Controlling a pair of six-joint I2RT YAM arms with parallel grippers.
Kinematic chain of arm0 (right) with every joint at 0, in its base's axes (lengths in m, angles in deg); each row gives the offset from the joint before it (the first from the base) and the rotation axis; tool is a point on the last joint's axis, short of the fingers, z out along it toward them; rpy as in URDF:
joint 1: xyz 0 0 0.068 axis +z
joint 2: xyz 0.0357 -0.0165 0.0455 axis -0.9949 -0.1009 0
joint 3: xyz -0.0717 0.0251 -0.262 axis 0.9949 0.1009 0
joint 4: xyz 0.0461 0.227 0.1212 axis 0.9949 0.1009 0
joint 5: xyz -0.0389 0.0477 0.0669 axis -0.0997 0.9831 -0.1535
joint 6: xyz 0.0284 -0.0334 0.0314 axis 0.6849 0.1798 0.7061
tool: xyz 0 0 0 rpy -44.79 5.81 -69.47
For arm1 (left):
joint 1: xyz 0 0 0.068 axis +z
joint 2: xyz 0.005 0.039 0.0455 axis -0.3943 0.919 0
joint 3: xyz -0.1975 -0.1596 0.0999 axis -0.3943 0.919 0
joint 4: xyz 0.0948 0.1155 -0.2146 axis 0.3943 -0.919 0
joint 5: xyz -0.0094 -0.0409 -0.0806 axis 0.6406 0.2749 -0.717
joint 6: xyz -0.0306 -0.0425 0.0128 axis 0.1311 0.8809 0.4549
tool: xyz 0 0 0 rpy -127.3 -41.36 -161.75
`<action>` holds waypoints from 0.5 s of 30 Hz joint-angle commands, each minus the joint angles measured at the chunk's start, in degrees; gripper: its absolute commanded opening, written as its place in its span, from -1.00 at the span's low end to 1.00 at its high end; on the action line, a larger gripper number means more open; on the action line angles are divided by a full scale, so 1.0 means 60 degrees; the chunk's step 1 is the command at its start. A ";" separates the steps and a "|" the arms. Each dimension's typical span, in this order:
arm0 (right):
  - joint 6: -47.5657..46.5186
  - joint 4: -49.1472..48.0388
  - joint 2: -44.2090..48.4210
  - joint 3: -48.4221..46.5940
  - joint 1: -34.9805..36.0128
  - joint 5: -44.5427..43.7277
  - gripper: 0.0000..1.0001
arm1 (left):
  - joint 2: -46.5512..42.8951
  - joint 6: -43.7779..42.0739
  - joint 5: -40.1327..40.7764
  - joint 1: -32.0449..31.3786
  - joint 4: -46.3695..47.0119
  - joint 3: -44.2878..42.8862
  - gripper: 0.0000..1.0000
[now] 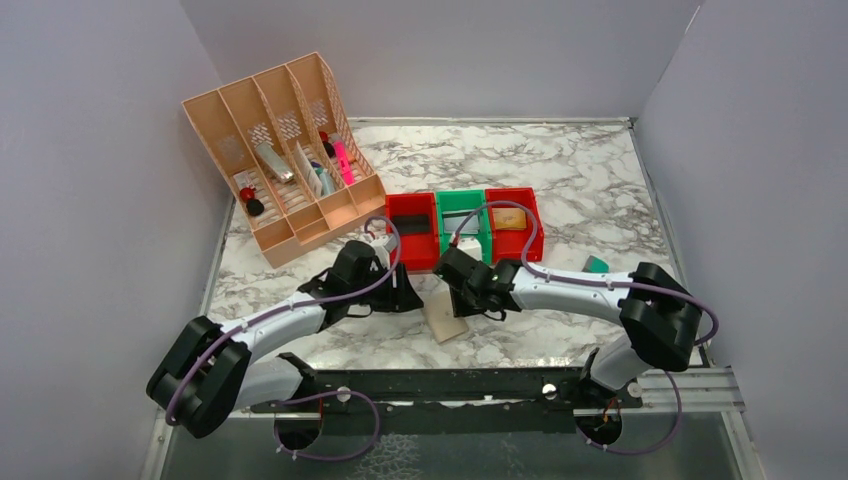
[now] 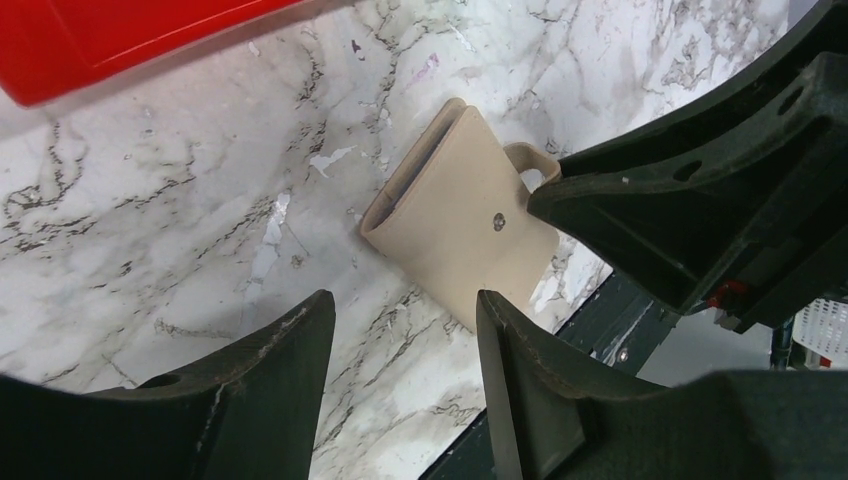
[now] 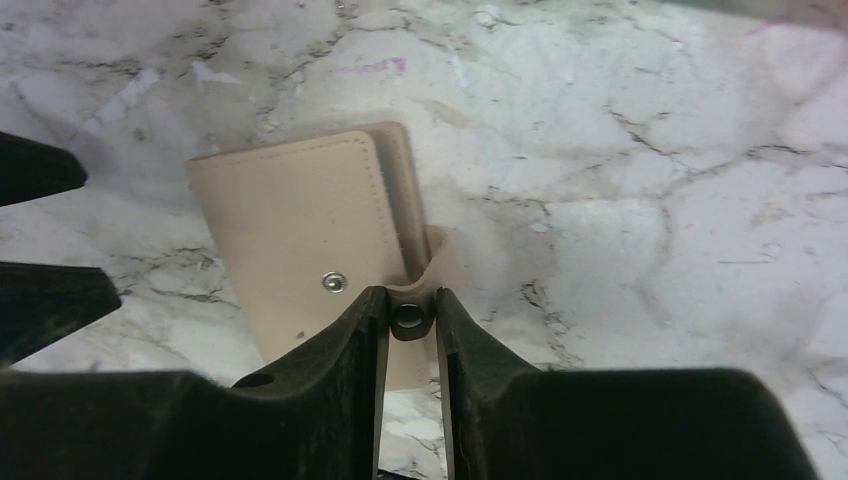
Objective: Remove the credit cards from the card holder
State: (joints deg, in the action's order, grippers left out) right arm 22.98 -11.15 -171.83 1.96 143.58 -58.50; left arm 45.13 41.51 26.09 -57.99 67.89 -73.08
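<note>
The tan card holder (image 1: pixel 446 323) lies folded shut on the marble table near the front edge, its round snap stud (image 2: pixel 499 222) facing up. No credit cards show. My right gripper (image 3: pixel 408 296) is part open around the holder's snap tab (image 3: pixel 407 317), which is lifted off the stud (image 3: pixel 334 283). In the top view the right gripper (image 1: pixel 470 299) sits at the holder's right edge. My left gripper (image 2: pixel 402 302) is open and empty, low over the table just left of the holder (image 2: pixel 455 215). In the top view the left gripper (image 1: pixel 408 297) is beside the holder.
A red bin (image 1: pixel 412 230), a green bin (image 1: pixel 461 225) and a second red bin (image 1: pixel 515 226) stand in a row just behind the grippers. A peach desk organizer (image 1: pixel 285 165) stands at the back left. A teal item (image 1: pixel 597 265) lies at the right. A black rail (image 1: pixel 450 385) runs along the front.
</note>
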 commanded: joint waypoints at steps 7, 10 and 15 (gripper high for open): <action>0.0219 0.1274 -0.0141 -0.0355 -0.0056 -0.1501 -0.35 | 0.0122 -0.0382 -0.0169 -0.0161 -0.0338 -0.0570 0.16; 0.0144 0.1018 -0.0041 -0.0228 -0.0066 -0.1458 -0.30 | 0.0182 -0.0399 -0.0142 -0.0190 -0.0377 -0.0604 0.17; -0.0246 0.0407 -0.0067 -0.0135 -0.0102 -0.1162 -0.27 | 0.0230 -0.0384 -0.0128 -0.0255 -0.0408 -0.0658 0.17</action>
State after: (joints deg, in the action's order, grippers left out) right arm 22.87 -5.71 -172.37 0.80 143.34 -64.62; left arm 46.24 40.16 26.09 -58.93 65.88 -75.52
